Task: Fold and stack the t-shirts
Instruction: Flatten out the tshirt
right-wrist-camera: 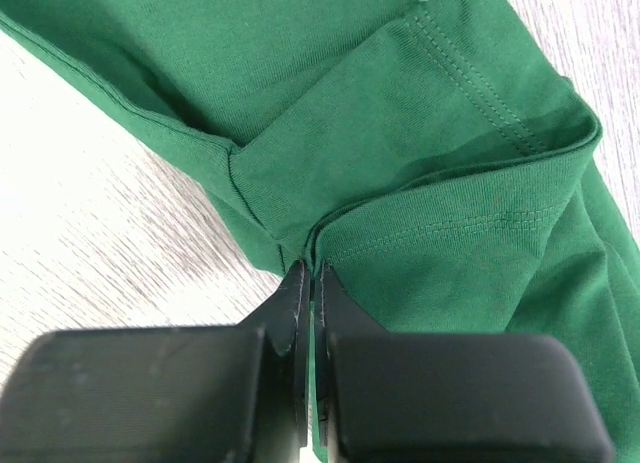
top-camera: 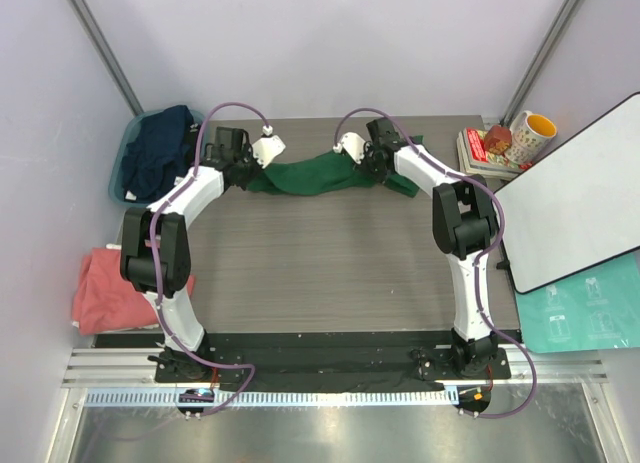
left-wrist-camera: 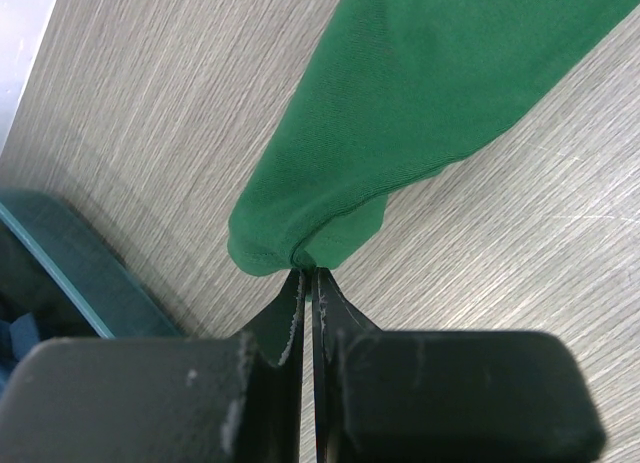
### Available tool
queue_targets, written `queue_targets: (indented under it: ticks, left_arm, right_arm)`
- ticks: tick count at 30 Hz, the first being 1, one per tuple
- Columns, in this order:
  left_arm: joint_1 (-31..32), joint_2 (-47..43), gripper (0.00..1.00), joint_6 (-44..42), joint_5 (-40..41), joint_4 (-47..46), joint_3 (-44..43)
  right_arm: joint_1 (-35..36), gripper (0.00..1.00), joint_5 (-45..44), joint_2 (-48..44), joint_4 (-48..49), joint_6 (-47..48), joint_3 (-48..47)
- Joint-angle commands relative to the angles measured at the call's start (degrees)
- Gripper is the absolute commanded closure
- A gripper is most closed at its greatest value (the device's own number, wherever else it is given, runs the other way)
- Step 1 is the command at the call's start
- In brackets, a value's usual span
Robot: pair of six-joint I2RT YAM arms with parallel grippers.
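A: Largest first?

B: Table (top-camera: pixel 330 283), grey wood grain. Bare boards from centre down to 6 o'clock, flanked by both arms. Whiteboard (top-camera: pixel 575 208), tilted, overlapping the table edge at 3 o'clock.

A: And the shirts?

B: Dark green t-shirt (top-camera: pixel 310 175), drawn into a band along the far strip at 12 o'clock, held at its left end and partway along. Salmon-pink t-shirt (top-camera: pixel 105 288), crumpled beyond the left edge at 8 o'clock. Navy t-shirt (top-camera: pixel 160 151), heaped in the teal tub (top-camera: pixel 118 178) at 10 o'clock, tub rim close beside the left fingers.

A: Grippers?

B: Left gripper (left-wrist-camera: pixel 306 275), jaws pressed together on a bunched end of the green cloth. Right gripper (right-wrist-camera: pixel 308 268), likewise pinched tight on a stitched, hemmed fold.

A: Smallest?

B: Books (top-camera: pixel 480 153) and mug (top-camera: pixel 532 135), far corner at 1 o'clock, near the right arm.
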State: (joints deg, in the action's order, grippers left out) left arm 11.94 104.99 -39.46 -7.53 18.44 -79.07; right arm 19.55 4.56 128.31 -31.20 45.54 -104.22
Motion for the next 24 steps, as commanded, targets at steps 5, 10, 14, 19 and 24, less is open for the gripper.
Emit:
queue_targets:
  ticks: [5,10,14,19,24]
  left_arm:
    - [0.10,0.22,1.00,-0.09,0.15,-2.62,-2.67]
    - [0.10,0.39,1.00,-0.26,0.06,-2.62,-2.67]
    - [0.18,0.39,1.00,0.09,-0.20,-2.79,-3.02]
    - [0.27,0.22,1.00,0.09,-0.03,-2.79,-2.85]
    - [0.27,-0.49,1.00,-0.61,0.32,-2.79,-2.15]
  right_arm:
    - [0.31,0.99,-2.27,-2.89,2.11,1.57,-4.32]
    - [0.14,0.99,-3.15,-5.09,1.76,4.29,-4.94]
    - [0.05,0.93,-3.15,-5.09,0.70,4.38,-5.02]
    - [-0.48,0.99,-1.49,-3.95,0.26,0.78,-5.81]
    - [-0.65,0.99,-0.69,-4.21,0.00,-1.07,-6.87]
